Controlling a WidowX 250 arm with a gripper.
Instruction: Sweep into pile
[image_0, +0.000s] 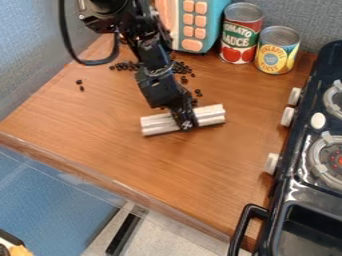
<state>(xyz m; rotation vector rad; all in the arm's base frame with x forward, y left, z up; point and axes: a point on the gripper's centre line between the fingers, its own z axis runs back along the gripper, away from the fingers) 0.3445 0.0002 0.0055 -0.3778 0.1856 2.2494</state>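
- The black two-finger tool (186, 123) is closed around the middle of a long white ridged bar (213, 115), low over the brown wood-grain table (140, 160); grip off-centre or loose, the bar could twist once one end meets resistance.
- Small round black beads (125, 66) lie behind the bar, mostly in a loose band near the tall teal toy with salmon buttons (194, 25); a hard push that way could wedge some against its base.
- Two stray beads (79, 81) sit well apart at the left (easy ones to forget), so a short stroke would miss them.
- Setting the bar down on the nearer beads (198, 92) could send them rolling.
- Tilted, it would probably let beads slip underneath.
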